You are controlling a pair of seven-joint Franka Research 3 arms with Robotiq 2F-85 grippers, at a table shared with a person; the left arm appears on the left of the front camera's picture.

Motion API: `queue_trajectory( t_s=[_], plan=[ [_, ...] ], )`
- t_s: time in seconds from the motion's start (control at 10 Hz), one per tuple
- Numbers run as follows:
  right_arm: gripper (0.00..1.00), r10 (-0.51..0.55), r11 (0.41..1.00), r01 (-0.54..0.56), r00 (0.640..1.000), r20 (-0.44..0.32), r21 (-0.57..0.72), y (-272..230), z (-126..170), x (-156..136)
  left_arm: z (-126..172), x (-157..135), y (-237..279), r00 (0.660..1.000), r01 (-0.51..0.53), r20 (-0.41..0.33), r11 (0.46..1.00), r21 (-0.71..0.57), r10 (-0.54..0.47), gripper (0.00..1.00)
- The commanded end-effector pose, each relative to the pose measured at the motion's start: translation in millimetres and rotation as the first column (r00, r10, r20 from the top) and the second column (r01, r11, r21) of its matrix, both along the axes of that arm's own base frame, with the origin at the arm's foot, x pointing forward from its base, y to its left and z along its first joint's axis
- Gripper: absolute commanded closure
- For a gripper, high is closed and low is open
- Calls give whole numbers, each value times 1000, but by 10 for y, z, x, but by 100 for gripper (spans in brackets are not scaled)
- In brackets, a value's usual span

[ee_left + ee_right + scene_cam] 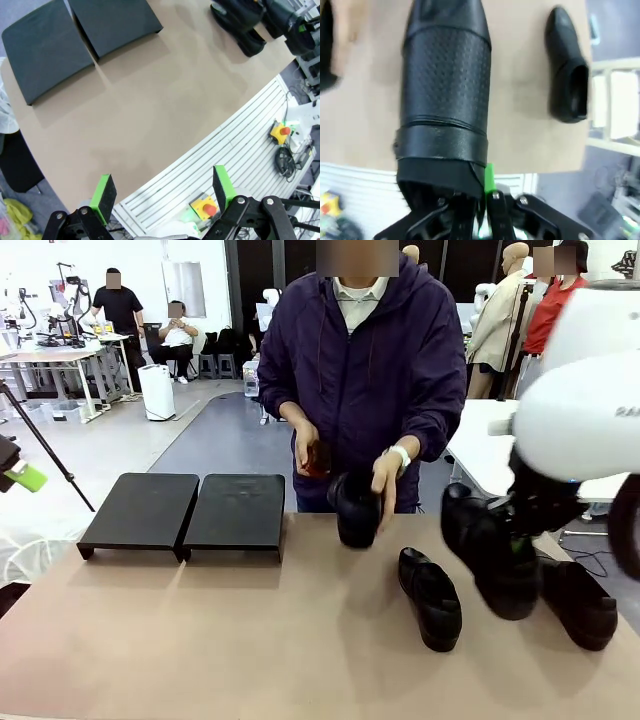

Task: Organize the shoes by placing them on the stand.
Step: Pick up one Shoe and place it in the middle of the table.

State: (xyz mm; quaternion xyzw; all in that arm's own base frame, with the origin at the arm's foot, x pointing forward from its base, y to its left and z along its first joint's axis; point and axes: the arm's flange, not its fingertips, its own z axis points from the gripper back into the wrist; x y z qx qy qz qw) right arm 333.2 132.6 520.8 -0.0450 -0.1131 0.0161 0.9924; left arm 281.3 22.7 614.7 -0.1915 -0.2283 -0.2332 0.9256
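The left jaws hang wide open above the near edge of the bench [250, 650], their green pads [104, 192] well apart and holding nothing. In that wrist view the stand [75, 35] lies toward 11 o'clock, bare on top.

At about 4 o'clock on the bench, the right jaws are clamped on the heel end of a lifted shoe [490, 550]. It hangs clear of the bench top, toe pointing up and to the left in the front view. In the right wrist view this shoe [445, 75] runs straight away from the jaws, and a green pad [488, 177] presses against its rim.

Beside the lifted shoe, two more shoes lie flat on the bench. The middle shoe [432, 600] is near 3 o'clock, and the outer shoe [580, 605] is farther right, partly behind the arm.

Farther off, near 1 o'clock, a person's hand [385, 480] holds a fourth shoe [355, 510] tipped up on the bench. The other hand [303, 448] holds a small reddish-brown object [320, 458].

The stand sits at 10 to 11 o'clock along the far edge, its two platforms side by side.
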Motion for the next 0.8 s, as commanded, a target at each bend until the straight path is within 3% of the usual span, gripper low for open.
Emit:
queue_trajectory(
  t_s=[0.0, 0.1, 0.4, 0.7],
  plan=[
    [100, -34, 999, 35, 999, -23, 22, -469, 127, -130, 12, -3, 21, 1000, 13, 2, 1000, 0, -13, 0],
    [100, -109, 990, 112, 993, -33, 85, -973, 205, -250, 12, -3, 21, 1000, 13, 2, 1000, 0, -13, 0],
    [100, -197, 979, 200, 977, -81, 41, -1933, 197, -474, 12, -3, 21, 1000, 13, 2, 1000, 0, -13, 0],
    [100, -244, 960, 253, 966, -86, 120, -2319, 42, -527, 12, -3, 21, 1000, 13, 2, 1000, 0, -13, 0]
  ],
)
